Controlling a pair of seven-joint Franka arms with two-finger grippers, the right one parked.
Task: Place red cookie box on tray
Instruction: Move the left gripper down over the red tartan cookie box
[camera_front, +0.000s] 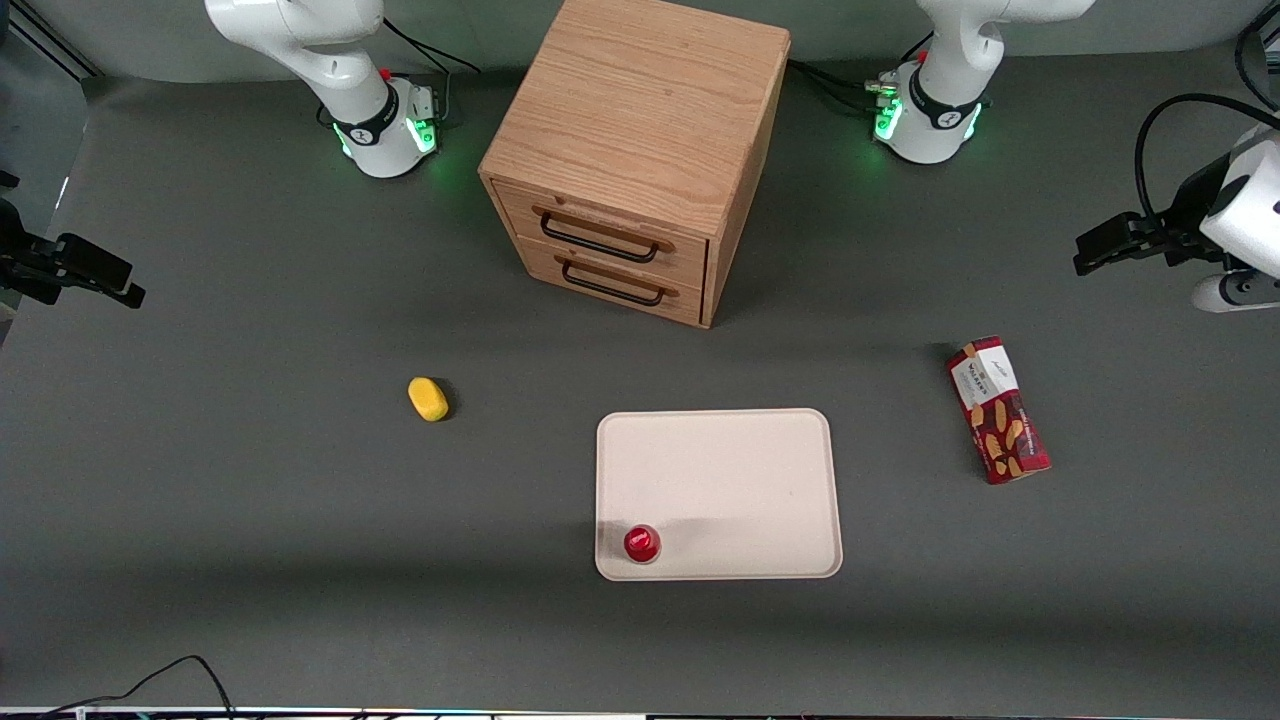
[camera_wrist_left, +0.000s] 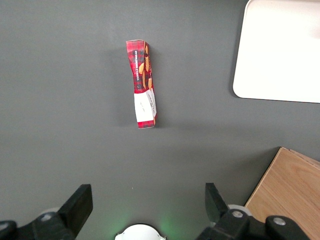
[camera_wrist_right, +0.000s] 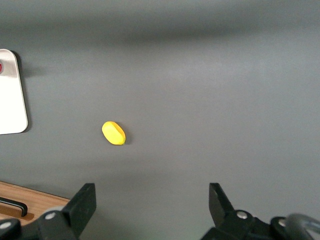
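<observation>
Dark-red cookie box (camera_front: 997, 410) lies flat beside tray (camera_front: 760, 470); pincer (camera_wrist_left: 147, 200) open above.

Red cookie box (camera_front: 997, 410): printed glossy carton. Tray (camera_front: 720, 470): matt, faintly speckled cream surface. Table (camera_front: 250, 500): matt dark grey. Drawer cabinet (camera_front: 640, 150): grained wood. Gripper (camera_wrist_left: 148, 202), above the table near the box: matt black fingers spread apart.
</observation>
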